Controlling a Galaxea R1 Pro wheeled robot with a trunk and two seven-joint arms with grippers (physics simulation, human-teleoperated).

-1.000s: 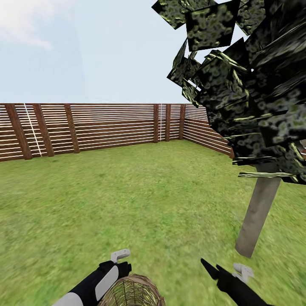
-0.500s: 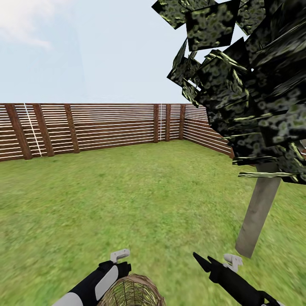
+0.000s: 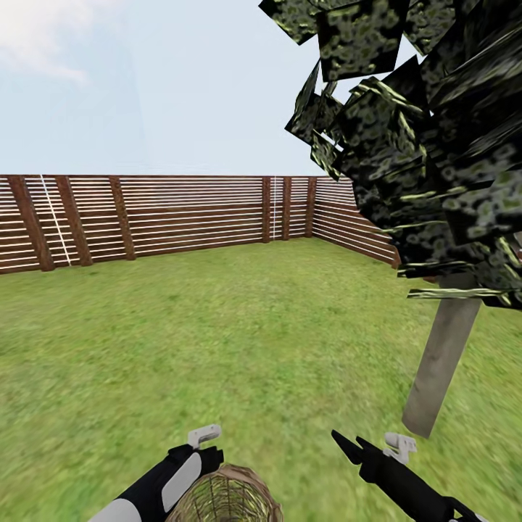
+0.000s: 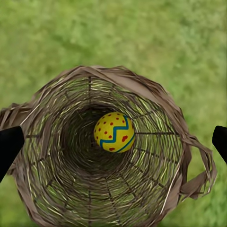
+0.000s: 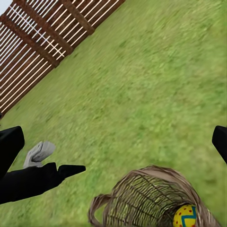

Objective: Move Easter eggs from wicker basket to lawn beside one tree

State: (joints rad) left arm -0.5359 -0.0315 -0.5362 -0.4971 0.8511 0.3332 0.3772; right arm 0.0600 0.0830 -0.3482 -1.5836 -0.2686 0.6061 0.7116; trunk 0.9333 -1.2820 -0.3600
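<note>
The wicker basket (image 3: 226, 497) sits on the lawn (image 3: 239, 341) at the bottom edge of the head view, between my two arms. Looking straight down into the basket (image 4: 101, 156), the left wrist view shows one Easter egg (image 4: 114, 132), yellow with a blue zigzag and red dots. My left gripper (image 4: 115, 142) hangs open above it, fingertips (image 4: 9, 146) wide of the rim. My right gripper (image 3: 346, 446) is open to the basket's right, over grass. Its view catches the basket (image 5: 151, 198), the egg (image 5: 184, 216) and the left gripper (image 5: 56, 174). The tree (image 3: 442, 355) stands just right of it.
A brown slatted fence (image 3: 159, 217) rings the garden at the back and runs behind the tree. Dark blocky foliage (image 3: 428, 145) hangs over the upper right. Open grass stretches ahead and to the left.
My right gripper has moved a little to the left and forward, toward the basket. The head view has shifted very slightly. The left arm and basket are still.
</note>
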